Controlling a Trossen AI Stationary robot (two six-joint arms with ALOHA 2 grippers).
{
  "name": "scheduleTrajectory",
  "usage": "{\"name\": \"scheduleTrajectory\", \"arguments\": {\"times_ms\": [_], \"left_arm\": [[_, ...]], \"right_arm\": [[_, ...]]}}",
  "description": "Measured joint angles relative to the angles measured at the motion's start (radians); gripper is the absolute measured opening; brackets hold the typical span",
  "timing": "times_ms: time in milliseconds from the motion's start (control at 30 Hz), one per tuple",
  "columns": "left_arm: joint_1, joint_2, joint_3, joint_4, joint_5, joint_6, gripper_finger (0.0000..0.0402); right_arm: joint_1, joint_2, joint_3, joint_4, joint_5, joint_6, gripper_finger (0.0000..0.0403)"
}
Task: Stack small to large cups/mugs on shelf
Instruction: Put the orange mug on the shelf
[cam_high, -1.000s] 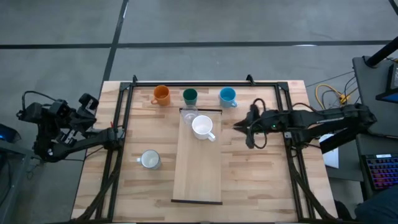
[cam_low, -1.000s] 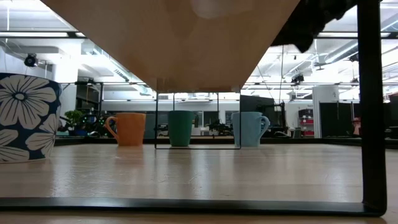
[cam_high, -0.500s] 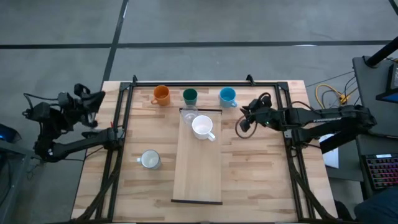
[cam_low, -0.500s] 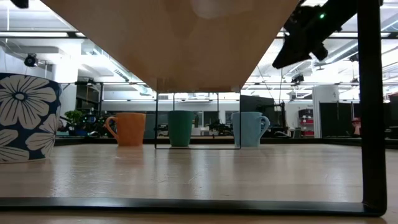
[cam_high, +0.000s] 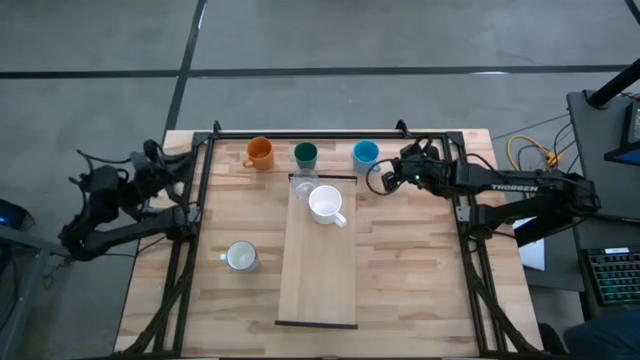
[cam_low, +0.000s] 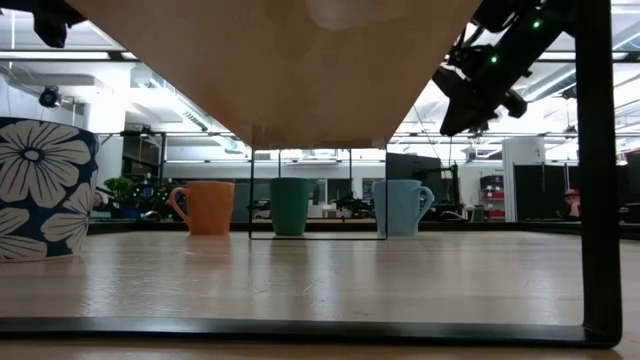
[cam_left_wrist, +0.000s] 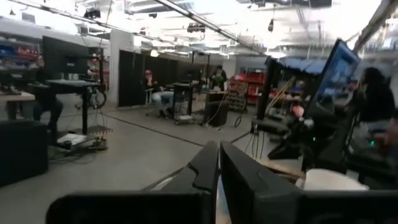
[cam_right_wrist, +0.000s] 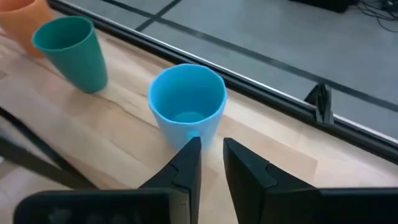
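The orange mug, dark green cup and light blue mug stand upright in a row along the table's far edge. The clear glass and white mug stand on the far end of the pale shelf. The pale grey-white mug, flowered on the outside, stands on the table left of the shelf. My right gripper hovers just near-right of the blue mug, narrowly open and empty; it also shows in the high view. My left gripper is shut and empty over the table's left edge.
A black frame runs along the far edge and both sides of the table. Its bar lies just behind the blue mug. In the low view the shelf's underside spans overhead, and a black post stands at the right.
My right gripper has sunk a little and gone toward the table's far edge and left, toward the light blue mug. My left gripper has swung from outside the table toward its left edge. No cup has moved.
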Motion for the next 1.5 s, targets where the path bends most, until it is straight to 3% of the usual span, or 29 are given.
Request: {"name": "scheduleTrajectory", "arguments": {"times_ms": [267,433,567,767,867,1033,1333,1500], "left_arm": [[0.0,0.002,-0.014,-0.087,-0.016,0.114,0.0004],[0.0,0.009,-0.016,-0.196,-0.209,0.127,0.0004],[0.0,0.023,-0.017,-0.194,-0.319,0.05,0.0004],[0.0,0.087,-0.016,-0.266,-0.368,-0.248,0.0004],[0.0,0.158,-0.016,-0.332,-0.366,-0.304,0.0004],[0.0,0.322,0.003,-0.326,-0.27,-0.259,0.0004],[0.015,0.545,0.126,-0.441,0.06,-0.089,0.0004],[0.078,0.596,0.178,-0.593,0.08,-0.069,0.0004]], "right_arm": [[-0.006,-0.002,0.0,0.003,0.0,0.089,0.0061],[-0.008,-0.003,0.0,0.004,0.0,0.107,0.0061],[-0.025,-0.003,0.0,0.005,0.0,0.141,0.0061],[-0.035,-0.003,0.0,0.039,0.0,0.192,0.0061],[-0.033,-0.003,0.0,0.077,-0.001,0.202,0.0061],[-0.032,-0.003,0.0,0.149,-0.079,0.191,0.0061],[-0.031,-0.004,0.0,0.213,-0.27,0.184,0.0061],[-0.031,-0.004,0.0,0.21,-0.346,0.153,0.0061]]}}
